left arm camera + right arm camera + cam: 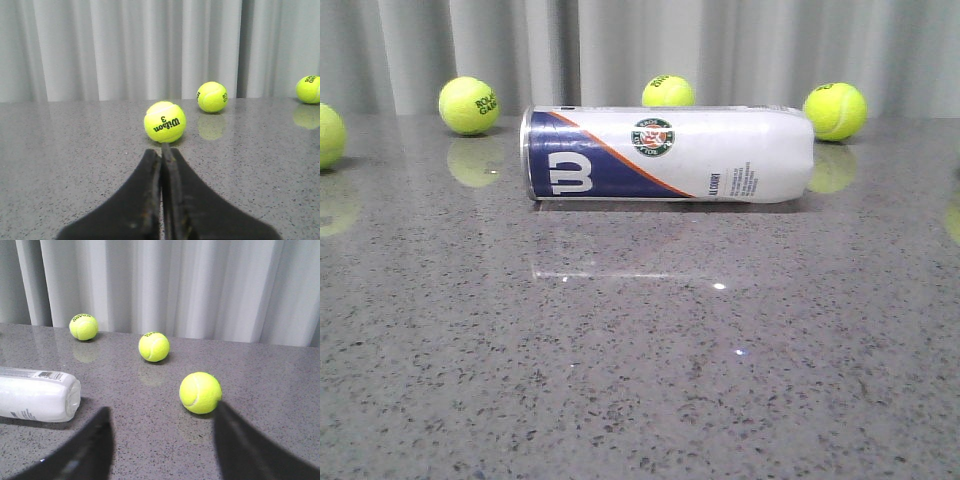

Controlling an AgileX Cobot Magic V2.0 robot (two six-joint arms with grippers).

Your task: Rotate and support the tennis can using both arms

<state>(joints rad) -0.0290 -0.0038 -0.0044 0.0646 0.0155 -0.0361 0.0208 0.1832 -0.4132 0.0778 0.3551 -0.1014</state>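
Grey speckled table [640, 400], pale curtain [640, 50] behind. Tennis can [665, 154] lies on its side mid-table, metal rim toward the left, untouched; tennis balls scattered behind it. Left gripper [161, 150]: jaws pressed together, empty. Right gripper [162, 415]: jaws spread wide, empty, near the can's end.

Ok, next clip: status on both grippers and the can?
Left gripper shut, empty. Right gripper open, empty. Tennis can lying on its side, untouched. Tennis ball on the table ahead of the right jaws.
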